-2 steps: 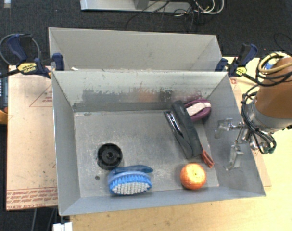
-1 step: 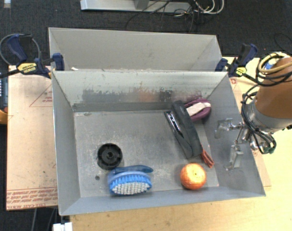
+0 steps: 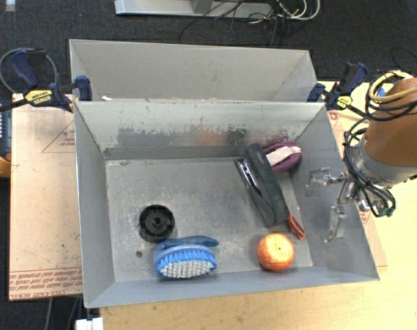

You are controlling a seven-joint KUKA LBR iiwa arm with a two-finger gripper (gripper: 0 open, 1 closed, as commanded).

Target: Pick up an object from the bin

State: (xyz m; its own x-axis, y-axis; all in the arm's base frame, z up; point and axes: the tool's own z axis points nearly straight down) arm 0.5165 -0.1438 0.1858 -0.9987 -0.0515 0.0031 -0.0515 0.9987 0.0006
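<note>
The grey bin (image 3: 194,184) carries an orange fruit (image 3: 275,251) and black bar (image 3: 264,188) near the hand (image 3: 330,208), with a blue brush (image 3: 186,258) and black disc (image 3: 156,223) well beyond.

There are no words, numbers or signs to read on the bin (image 3: 194,191) or on the things inside it.

One camera sits above the grey bin (image 3: 194,184) and looks down on it, tilted somewhat, seemingly from beyond the bin's near edge, since the far wall (image 3: 194,71) shows its whole inner face. It stands back enough to take in all four corners and the arm (image 3: 393,133) at the right edge.
</note>
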